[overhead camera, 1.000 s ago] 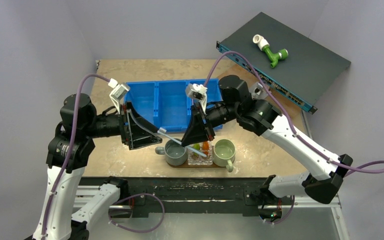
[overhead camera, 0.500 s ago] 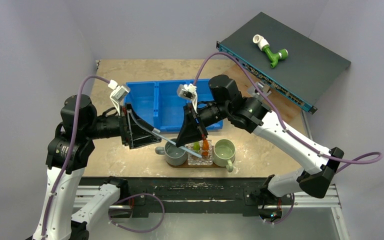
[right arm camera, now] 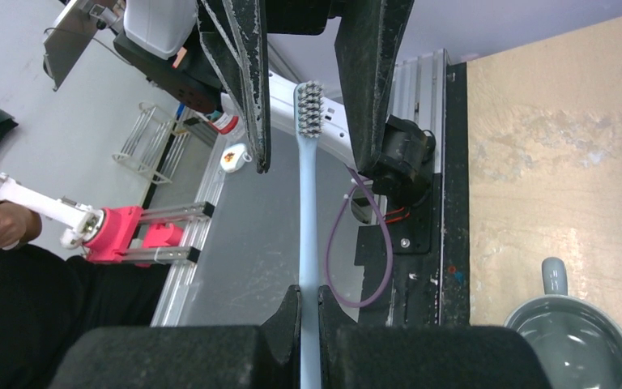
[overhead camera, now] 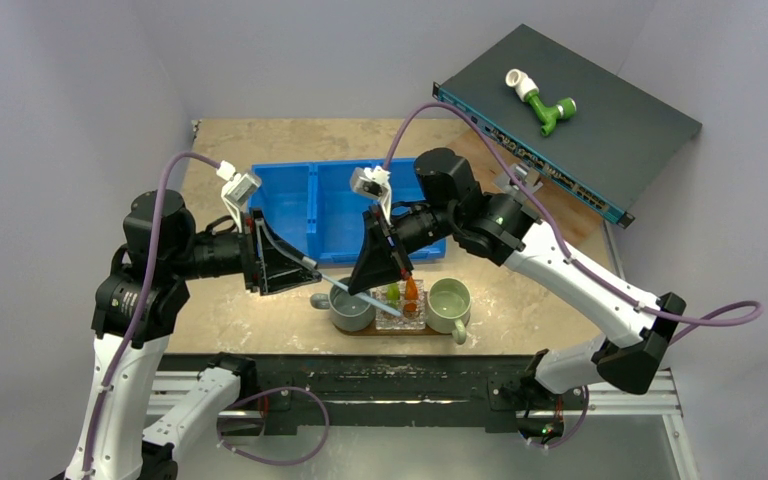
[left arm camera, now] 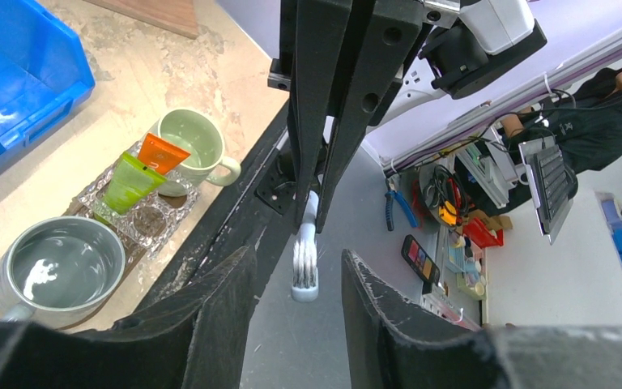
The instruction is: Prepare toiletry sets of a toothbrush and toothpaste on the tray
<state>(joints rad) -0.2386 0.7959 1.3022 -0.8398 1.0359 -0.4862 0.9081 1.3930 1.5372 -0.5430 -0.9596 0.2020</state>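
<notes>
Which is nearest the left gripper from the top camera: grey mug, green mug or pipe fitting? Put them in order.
From the left gripper:
1. Grey mug, just beside it, lower right.
2. Green mug, farther right.
3. Pipe fitting, far back right.

Grey mug (overhead camera: 350, 308) and green mug (overhead camera: 449, 304) hem the tray's (overhead camera: 410, 331) narrow middle.

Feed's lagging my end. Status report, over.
Right tool shut on pale blue toothbrush handle. Left tool open, straddling brush head. Green tube, orange tube stand between grey mug and green mug. No obstruction seen.
</notes>
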